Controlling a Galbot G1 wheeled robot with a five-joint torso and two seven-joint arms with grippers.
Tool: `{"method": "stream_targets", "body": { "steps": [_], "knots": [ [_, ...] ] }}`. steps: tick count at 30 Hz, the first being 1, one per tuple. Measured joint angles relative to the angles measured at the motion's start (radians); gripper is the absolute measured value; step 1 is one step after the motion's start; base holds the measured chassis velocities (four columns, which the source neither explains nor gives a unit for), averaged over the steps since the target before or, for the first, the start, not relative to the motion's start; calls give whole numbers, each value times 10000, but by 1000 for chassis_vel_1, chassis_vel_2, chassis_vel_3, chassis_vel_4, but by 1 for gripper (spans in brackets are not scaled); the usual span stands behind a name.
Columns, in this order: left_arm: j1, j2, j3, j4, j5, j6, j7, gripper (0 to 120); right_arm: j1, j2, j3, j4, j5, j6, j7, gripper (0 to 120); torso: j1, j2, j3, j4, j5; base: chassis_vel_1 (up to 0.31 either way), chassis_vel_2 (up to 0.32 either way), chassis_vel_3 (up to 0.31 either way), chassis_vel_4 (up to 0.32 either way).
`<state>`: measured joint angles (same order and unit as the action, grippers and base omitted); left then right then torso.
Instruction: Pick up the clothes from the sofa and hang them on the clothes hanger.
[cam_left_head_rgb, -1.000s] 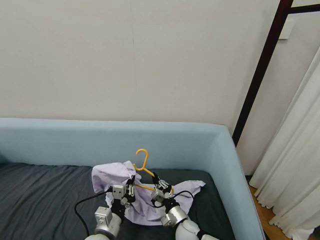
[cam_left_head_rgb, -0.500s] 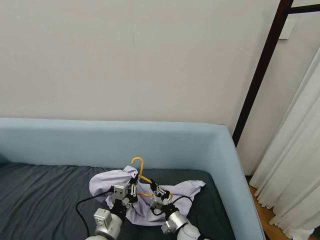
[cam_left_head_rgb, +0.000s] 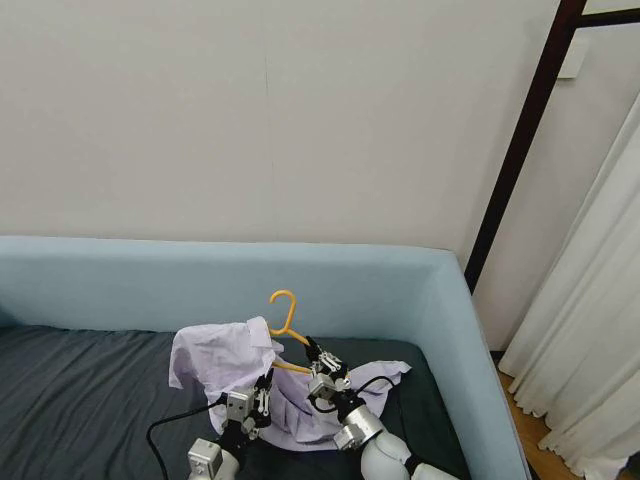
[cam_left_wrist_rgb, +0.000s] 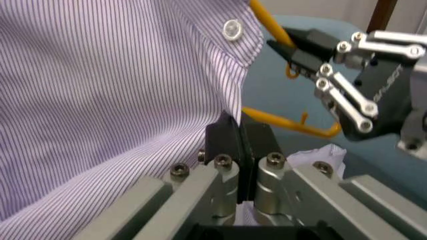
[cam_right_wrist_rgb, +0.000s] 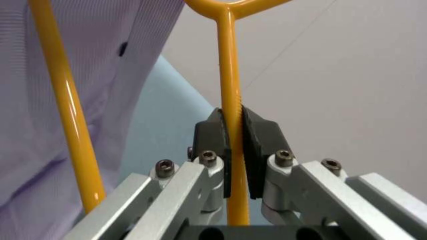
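Head view: above the blue sofa (cam_left_head_rgb: 120, 280), the lilac striped shirt (cam_left_head_rgb: 212, 358) drapes one arm of the yellow hanger (cam_left_head_rgb: 283, 304), with its tail on the seat at five o'clock of the hook. I judge it half hung. My left gripper (cam_left_wrist_rgb: 239, 131) is clamped onto shirt fabric, and the right gripper (cam_right_wrist_rgb: 232, 125) pinches the hanger's bare arm.

Head camera looks forward and down from high, far back over the sofa (cam_left_head_rgb: 440, 300) toward the wall (cam_left_head_rgb: 300, 120), each wrist camera sits tight behind its own left pincer (cam_left_wrist_rgb: 238, 134) or right pincer (cam_right_wrist_rgb: 235, 131), all three sharing the yellow hanger (cam_left_head_rgb: 284, 312) and striped shirt (cam_left_head_rgb: 215, 355).
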<state>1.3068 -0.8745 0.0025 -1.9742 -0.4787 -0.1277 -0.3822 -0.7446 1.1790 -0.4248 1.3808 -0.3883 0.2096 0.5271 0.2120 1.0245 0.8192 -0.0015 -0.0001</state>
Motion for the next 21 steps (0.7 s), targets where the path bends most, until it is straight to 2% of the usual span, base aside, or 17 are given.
{"method": "stream_targets", "body": {
  "steps": [13, 15, 18, 20, 21],
  "knots": [
    [428, 102, -344, 411, 652, -313, 125, 0, -89, 134, 54, 25, 144, 127, 195, 5, 0, 0, 0, 0, 0, 0, 0, 0, 0],
    [434, 80, -350, 603, 789, -613, 116, 0, -83, 181, 87, 69, 134, 183, 299, 5, 0, 0, 0, 0, 0, 0, 0, 0, 0],
    [356, 7, -403, 834, 1064, -1074, 121, 7, -70, 205, 128, 93, 77, 246, 411, 5, 0, 0, 0, 0, -1, 0, 0, 0, 0],
    [311, -23, -495, 1076, 1486, -1624, 204, 16, -72, 246, 225, 93, -88, 284, 583, 5, 0, -1, 0, -1, 0, 0, 0, 0, 0],
    [311, -23, -495, 1076, 1486, -1624, 204, 16, -72, 246, 225, 93, -88, 284, 583, 5, 0, -1, 0, -1, 0, 0, 0, 0, 0]
  ]
}}
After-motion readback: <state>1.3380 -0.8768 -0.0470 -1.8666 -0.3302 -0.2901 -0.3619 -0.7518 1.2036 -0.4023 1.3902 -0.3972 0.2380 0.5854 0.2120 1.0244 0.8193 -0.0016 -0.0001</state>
